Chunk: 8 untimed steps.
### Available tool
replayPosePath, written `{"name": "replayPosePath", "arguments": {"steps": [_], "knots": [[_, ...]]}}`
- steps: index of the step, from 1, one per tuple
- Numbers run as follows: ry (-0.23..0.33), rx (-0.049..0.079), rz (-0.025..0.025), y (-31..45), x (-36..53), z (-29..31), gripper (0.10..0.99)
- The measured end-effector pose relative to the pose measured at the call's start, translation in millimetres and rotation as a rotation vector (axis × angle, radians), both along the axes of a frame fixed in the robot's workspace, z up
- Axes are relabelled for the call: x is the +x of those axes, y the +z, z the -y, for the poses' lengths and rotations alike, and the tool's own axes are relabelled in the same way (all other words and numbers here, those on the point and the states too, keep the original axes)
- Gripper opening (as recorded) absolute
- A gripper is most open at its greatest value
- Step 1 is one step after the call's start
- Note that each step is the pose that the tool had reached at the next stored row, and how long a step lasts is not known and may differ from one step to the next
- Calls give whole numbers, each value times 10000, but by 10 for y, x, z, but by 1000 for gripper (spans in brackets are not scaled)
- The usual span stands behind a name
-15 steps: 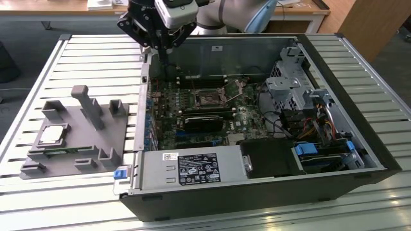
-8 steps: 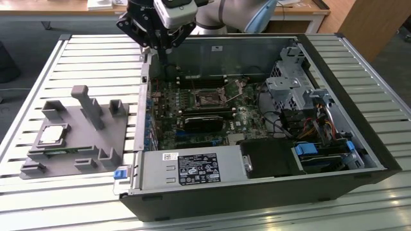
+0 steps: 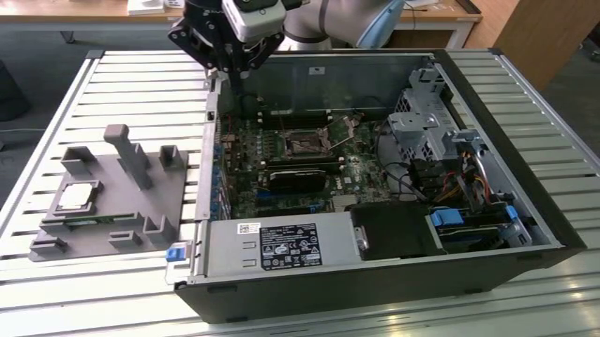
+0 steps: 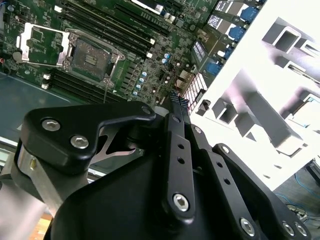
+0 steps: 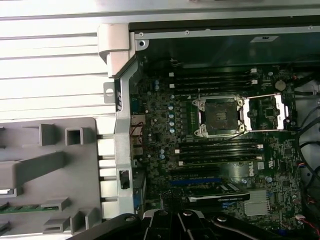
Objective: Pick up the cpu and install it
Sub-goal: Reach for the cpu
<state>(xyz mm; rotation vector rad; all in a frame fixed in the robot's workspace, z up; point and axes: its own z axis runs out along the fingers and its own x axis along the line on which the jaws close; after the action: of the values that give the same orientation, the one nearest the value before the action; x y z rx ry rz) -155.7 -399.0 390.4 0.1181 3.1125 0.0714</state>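
One chip [image 3: 77,196] rests on grey tray [image 3: 178,200], kept ready for pickup | my gripper [image 3: 236,69] hangs above case [image 3: 328,77] corner, closed, holding nothing | socket [image 3: 305,144] lid open to receive chip.

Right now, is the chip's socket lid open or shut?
Open. The lid is flipped back beside the socket, whose middle shows bare.

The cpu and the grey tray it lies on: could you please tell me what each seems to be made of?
The cpu looks metal-topped: a pale silvery, faintly shiny face, with a lighter rim that may be another material. The tray seems matte grey plastic: uniform colour, no glint, blocky moulded or printed pegs.
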Motion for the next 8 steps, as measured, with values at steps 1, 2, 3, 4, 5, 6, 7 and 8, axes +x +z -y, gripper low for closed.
{"name": "replayPosePath", "arguments": {"steps": [1,2,3,4,5,6,7,8], "knots": [[0,0,0,0,-4,0,106],[1,0,0,-1,-9,0,106],[1,0,0,-1,-11,0,106],[3,0,0,-1,-12,0,106],[1,0,0,-1,-14,0,106],[1,0,0,-1,-16,0,106],[1,0,0,-2,-17,0,106],[1,0,0,-2,-18,0,106]]}}
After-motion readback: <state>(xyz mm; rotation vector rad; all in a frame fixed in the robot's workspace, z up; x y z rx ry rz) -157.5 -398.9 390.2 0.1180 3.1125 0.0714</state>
